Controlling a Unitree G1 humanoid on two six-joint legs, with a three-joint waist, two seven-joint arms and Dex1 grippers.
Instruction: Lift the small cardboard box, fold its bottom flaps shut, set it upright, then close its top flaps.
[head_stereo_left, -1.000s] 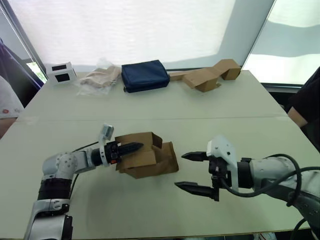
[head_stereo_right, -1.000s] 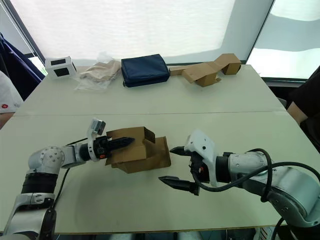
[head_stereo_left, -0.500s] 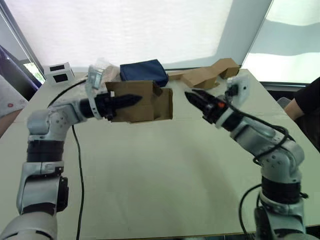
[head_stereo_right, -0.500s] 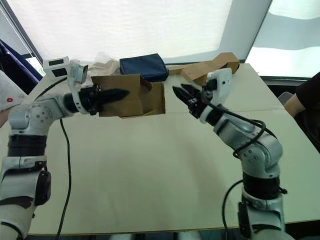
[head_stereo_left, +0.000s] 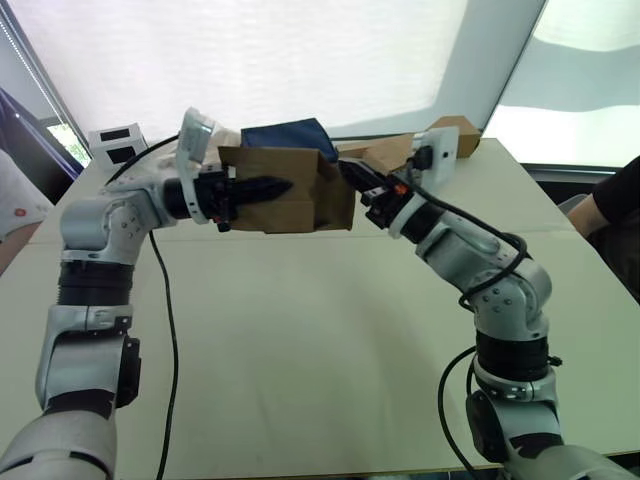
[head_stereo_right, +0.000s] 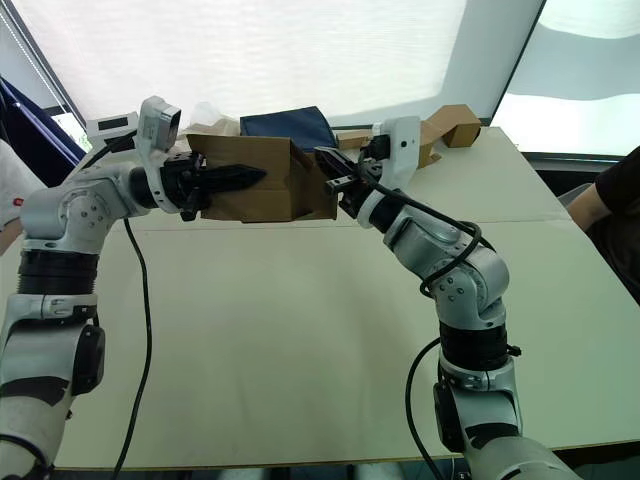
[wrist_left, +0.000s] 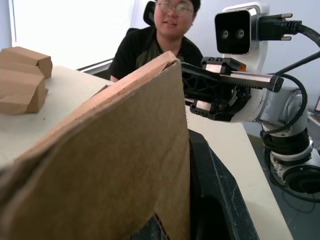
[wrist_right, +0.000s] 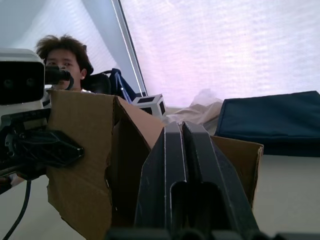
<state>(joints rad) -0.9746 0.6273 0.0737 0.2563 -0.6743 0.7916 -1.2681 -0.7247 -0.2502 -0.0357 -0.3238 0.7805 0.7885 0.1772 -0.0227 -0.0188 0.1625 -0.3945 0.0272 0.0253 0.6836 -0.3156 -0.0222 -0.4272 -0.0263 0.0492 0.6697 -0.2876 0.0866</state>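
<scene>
Above the far half of the surface (head_stereo_left: 330, 330), the small cardboard box (head_stereo_left: 285, 190) is held in the air, clear of the tabletop, at roughly 12 o'clock from the robot. At 9 o'clock of the box, the left hand (head_stereo_left: 262, 188) clamps one brown wall between its two black fingers, one finger lying along the outer face. At 3 o'clock of the box, the right hand (head_stereo_right: 335, 175) has its fingers pressed together, their tips at the box's open end beside a folded-out flap (head_stereo_left: 340, 200). Beyond the box, toward 12 o'clock, a navy pouch (head_stereo_left: 290, 138) lies flat. Bent cardboard pieces (head_stereo_left: 420, 145) lie at 1 o'clock, and a white box with black panels (head_stereo_left: 118, 145) sits at 10 o'clock.
</scene>
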